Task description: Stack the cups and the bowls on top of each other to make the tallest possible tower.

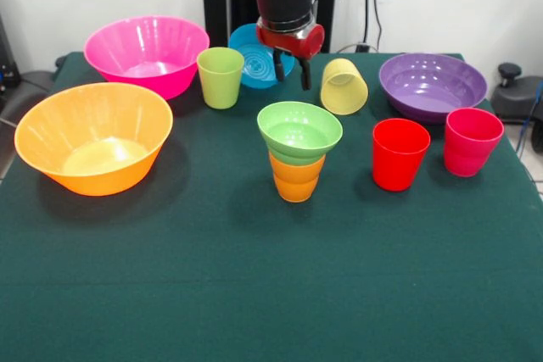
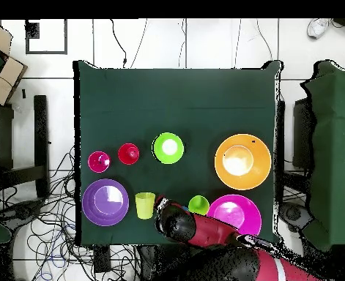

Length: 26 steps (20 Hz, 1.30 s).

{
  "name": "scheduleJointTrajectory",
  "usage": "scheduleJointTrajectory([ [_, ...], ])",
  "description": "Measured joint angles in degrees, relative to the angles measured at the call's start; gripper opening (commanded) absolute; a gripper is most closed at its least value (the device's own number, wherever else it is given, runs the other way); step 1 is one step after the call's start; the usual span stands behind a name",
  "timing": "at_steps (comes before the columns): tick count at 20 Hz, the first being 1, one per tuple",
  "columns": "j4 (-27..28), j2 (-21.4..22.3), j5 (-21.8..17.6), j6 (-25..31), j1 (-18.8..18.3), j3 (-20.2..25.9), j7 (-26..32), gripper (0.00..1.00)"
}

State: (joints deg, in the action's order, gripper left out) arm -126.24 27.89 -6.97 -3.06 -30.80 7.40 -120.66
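The tower stands mid-table: an orange ribbed cup [image 1: 296, 180] with the small light green bowl [image 1: 299, 131] [image 2: 168, 148] upright on top of it. Behind it my gripper [image 1: 291, 71] hangs low at the table's far side, open at the right rim of the small blue bowl [image 1: 246, 50]. That bowl is tipped on edge with its inside facing the front camera. A lime green cup [image 1: 221, 77] [image 2: 198, 204] stands just left of it. A pale yellow cup [image 1: 344, 86] [image 2: 145, 205] lies tilted to its right. In the overhead view my arm [image 2: 179, 225] hides the blue bowl.
A large orange bowl [image 1: 51, 120] [image 2: 242, 139] and a large pink bowl [image 1: 110, 40] [image 2: 234, 199] sit at the left in the front view. At the right are the purple bowl [image 1: 399, 74] [image 2: 105, 184], a red cup [image 1: 399, 154] [image 2: 128, 154] and a pink-red cup [image 1: 472, 142] [image 2: 99, 161].
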Motion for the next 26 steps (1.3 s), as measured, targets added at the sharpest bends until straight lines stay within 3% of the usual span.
scheduleJointTrajectory([
  [6, -0.1, 1.0, 0.3, 0.3, 0.0, 0.0, 0.0, 1.0],
  [18, -0.6, 7.2, 2.1, 1.7, -0.1, 0.0, 0.0, 1.0],
  [26, -0.7, 7.6, 2.3, 1.7, -0.1, -0.3, 0.0, 1.0],
])
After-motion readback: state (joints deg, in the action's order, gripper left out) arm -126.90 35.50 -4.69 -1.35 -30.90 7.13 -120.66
